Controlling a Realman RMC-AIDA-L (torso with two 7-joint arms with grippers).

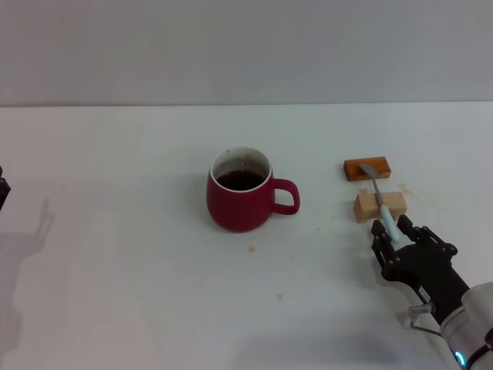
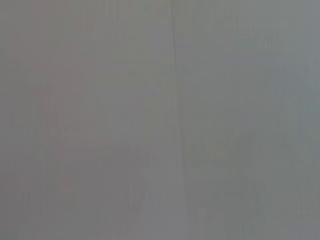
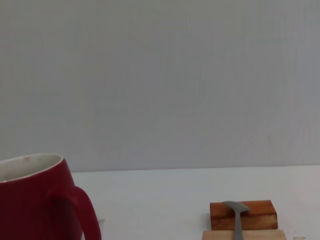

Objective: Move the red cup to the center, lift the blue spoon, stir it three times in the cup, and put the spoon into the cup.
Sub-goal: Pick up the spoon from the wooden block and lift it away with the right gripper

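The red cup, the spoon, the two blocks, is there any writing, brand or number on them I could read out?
None. The red cup, blue spoon, orange-brown block and tan block show no text, and neither does the white table.

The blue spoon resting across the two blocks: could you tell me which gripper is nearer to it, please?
Right. The right gripper is at the blue spoon's handle end. The left gripper barely shows at the table's far left edge.
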